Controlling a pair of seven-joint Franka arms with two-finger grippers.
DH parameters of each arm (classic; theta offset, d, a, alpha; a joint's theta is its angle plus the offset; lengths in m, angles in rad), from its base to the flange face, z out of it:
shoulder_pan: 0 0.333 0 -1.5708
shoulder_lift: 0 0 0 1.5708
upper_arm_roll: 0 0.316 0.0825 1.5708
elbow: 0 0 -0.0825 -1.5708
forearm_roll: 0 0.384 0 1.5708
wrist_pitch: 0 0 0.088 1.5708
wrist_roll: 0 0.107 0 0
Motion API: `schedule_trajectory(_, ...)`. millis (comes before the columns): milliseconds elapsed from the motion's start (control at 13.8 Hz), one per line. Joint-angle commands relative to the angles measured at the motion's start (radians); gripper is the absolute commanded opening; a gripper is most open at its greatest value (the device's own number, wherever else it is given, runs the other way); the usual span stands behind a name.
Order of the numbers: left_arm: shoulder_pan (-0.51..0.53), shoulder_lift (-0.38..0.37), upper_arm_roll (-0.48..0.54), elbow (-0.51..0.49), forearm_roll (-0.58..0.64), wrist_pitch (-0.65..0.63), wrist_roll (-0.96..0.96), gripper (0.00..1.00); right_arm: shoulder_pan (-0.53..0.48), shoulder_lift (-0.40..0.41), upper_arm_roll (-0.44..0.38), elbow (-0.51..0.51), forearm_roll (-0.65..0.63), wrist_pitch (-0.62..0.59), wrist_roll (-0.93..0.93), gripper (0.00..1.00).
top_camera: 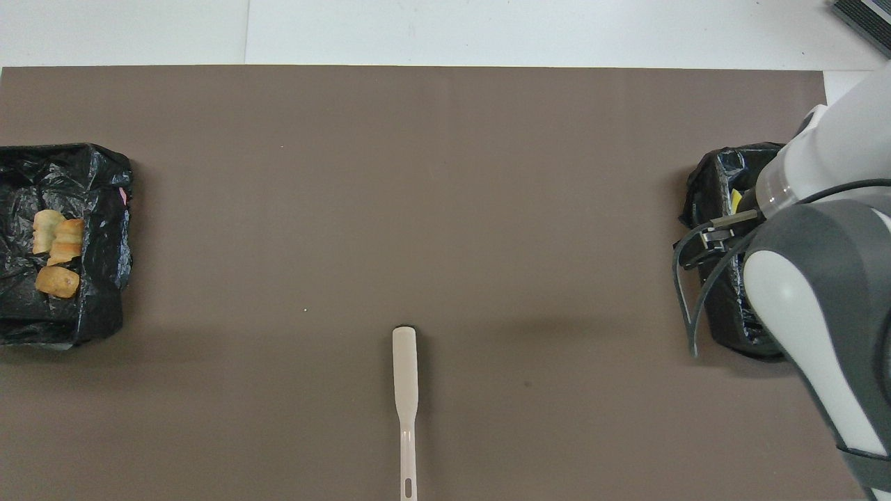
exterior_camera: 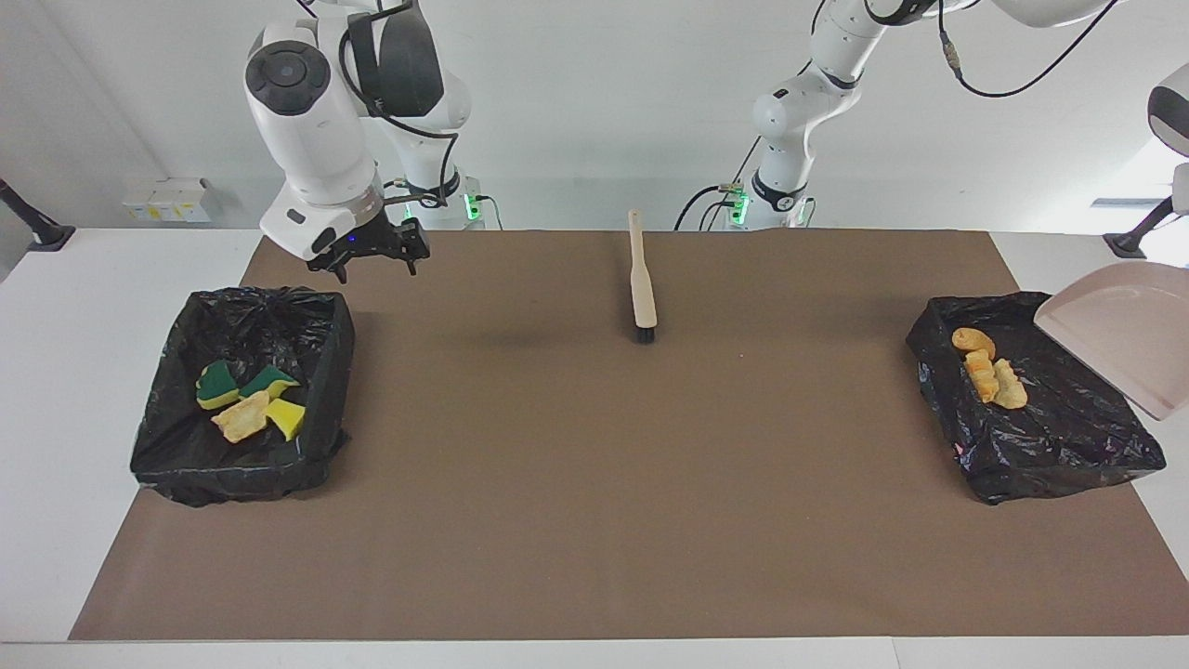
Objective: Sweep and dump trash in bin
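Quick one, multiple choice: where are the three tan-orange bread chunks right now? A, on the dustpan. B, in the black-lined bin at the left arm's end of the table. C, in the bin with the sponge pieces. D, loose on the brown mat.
B: the three bread chunks lie inside the black-lined bin at the left arm's end, and the tilted dustpan above it carries nothing.
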Motion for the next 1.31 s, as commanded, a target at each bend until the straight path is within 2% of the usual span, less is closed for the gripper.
schedule_trajectory(0, -0.029, 0.01, 0.007, 0.066, 0.018, 0.001, 0.009, 0.0, 0.158, -0.01, -0.226, 0.028, -0.002, 0.021, -0.015, 1.0)
schedule_trajectory(145, -0.04, 0.001, 0.004, 0.088, -0.014, -0.014, -0.011, 0.0, 0.214, -0.007, -0.324, 0.058, 0.033, 0.022, -0.018, 1.0)
schedule_trajectory(290, -0.037, -0.041, 0.013, 0.086, -0.184, -0.022, -0.048, 0.0, 0.237, -0.01, -0.364, 0.065, 0.078, 0.014, -0.012, 1.0)
schedule_trajectory(435, -0.04, -0.08, 0.007, 0.076, -0.266, -0.101, -0.104, 0.0, 0.312, -0.051, -0.454, 0.065, 0.089, 0.017, -0.011, 1.0)
schedule_trajectory(653, -0.057, -0.108, -0.014, 0.067, -0.415, -0.287, -0.334, 0.0, 0.319, -0.079, -0.461, 0.041, 0.089, 0.014, -0.018, 1.0)
schedule_trajectory(798, -0.099, -0.143, -0.017, 0.018, -0.481, -0.358, -0.518, 0.0, 0.323, -0.113, -0.461, -0.002, 0.09, 0.017, -0.004, 1.0)
schedule_trajectory(1015, -0.234, -0.201, -0.017, -0.085, -0.596, -0.378, -0.834, 0.0, 0.329, -0.117, -0.461, -0.011, 0.095, 0.033, -0.007, 1.0)
schedule_trajectory(1233, -0.409, -0.258, -0.019, -0.196, -0.743, -0.343, -1.203, 0.0, 0.326, -0.117, -0.461, -0.01, 0.098, 0.031, -0.004, 1.0)
